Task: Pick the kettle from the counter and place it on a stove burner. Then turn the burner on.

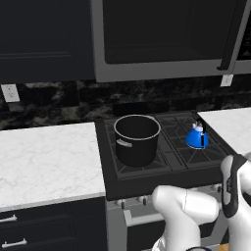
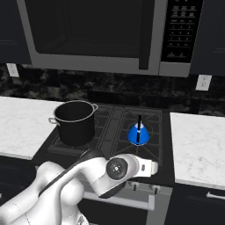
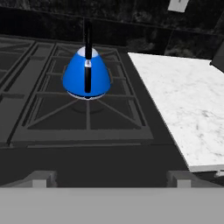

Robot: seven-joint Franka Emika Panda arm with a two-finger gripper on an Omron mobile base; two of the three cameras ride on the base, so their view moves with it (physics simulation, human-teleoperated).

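Gripper: the gripper (image 3: 112, 178) is low at the front edge of the stove; its two finger tips (image 3: 41, 178) stand far apart with nothing between them.
Knobs: small grey knobs (image 2: 134, 186) sit on the stove front, just beside the hand and under it in the right base view.
Stove burner: the stove burner (image 3: 57, 114) lies right ahead of the gripper, with black crossed grate bars.
Kettle: the kettle (image 3: 86, 75) is blue with a black arched handle; it stands upright on that burner, past the gripper and a little to its left in the hand view; nothing is touching it.
Kettle, from the base: it sits on the front right burner (image 2: 139, 133) (image 1: 197, 137), well apart from the hand.
Counter: the counter (image 3: 183, 100) is white with faint grey veins; it starts just beside the burner, ahead of the gripper and to its right.
Pot: a big black pot (image 1: 137, 139) stands on the front left burner, farther off to the gripper's left; it is apart from the kettle.
Other counter: more white counter top (image 1: 44, 159) lies past the pot.
Wall: a dark stone wall (image 1: 59, 103) is right behind the stove, with a white outlet (image 2: 203, 82) on it.
Microwave: a grey microwave (image 2: 96, 35) hangs high above the stove.
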